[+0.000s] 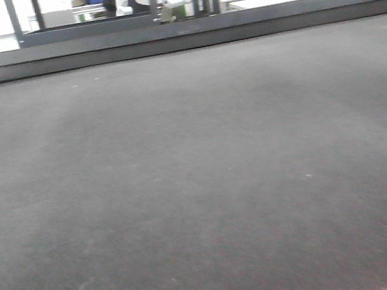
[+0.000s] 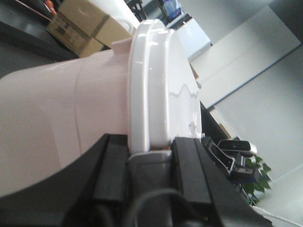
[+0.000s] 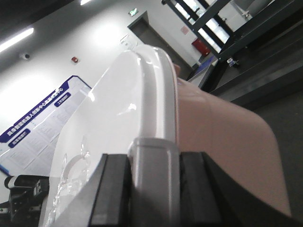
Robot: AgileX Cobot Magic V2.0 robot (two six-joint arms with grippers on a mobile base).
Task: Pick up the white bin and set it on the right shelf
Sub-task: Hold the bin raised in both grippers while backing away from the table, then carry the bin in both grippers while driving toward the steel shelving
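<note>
Left gripper [image 2: 150, 153] pinches the white bin [image 2: 66, 109] at its lid rim. Right gripper [image 3: 154, 158] is likewise clamped on the rim. Front camera shows dark bench [image 1: 200, 188].

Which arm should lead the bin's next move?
Right, tentatively, as the goal is rightward; yet right gripper and left gripper both have jaws clamped on the white bin at its rim, so move together. The right shelf is unseen.
</note>
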